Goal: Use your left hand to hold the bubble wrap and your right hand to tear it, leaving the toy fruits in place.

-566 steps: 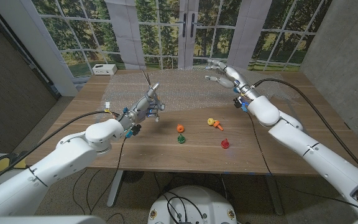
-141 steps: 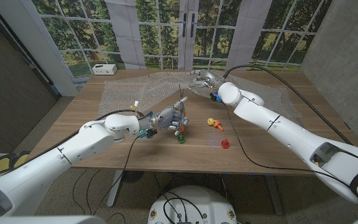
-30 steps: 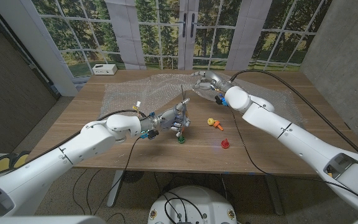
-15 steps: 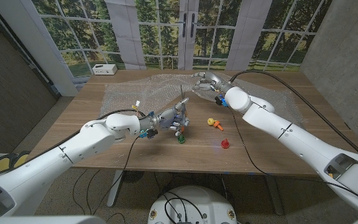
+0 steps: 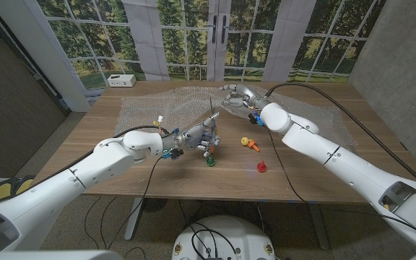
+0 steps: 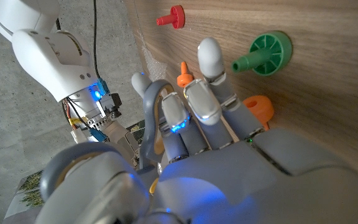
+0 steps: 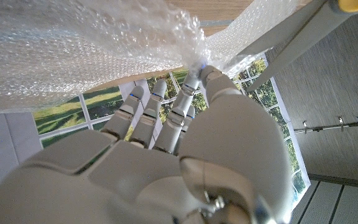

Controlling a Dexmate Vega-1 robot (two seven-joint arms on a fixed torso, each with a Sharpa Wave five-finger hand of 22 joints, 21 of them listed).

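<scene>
A clear sheet of bubble wrap (image 5: 165,108) covers the far half of the wooden table. My right hand (image 5: 237,94) grips a bunched part of it and holds it up off the table; the right wrist view has the wrap (image 7: 92,43) pinched at that hand's (image 7: 185,155) fingertips. My left hand (image 5: 199,136) sits at the wrap's near edge with fingers curled, holding a pair of scissors, blades up. Just past its fingers (image 6: 197,106) lie an orange toy fruit (image 6: 258,109), a green one (image 5: 210,161) and a red one (image 5: 261,167). A yellow one and an orange one (image 5: 250,143) lie together, right of the left hand.
A small white box (image 5: 121,80) stands at the table's far left corner. Black cables trail from both arms across the table. Bare wood (image 5: 157,180) runs along the near edge in front of the fruits.
My right hand has eased slightly toward the left with the wrap still lifted. The left hand has moved down toward the toy fruits, which stay where they were.
</scene>
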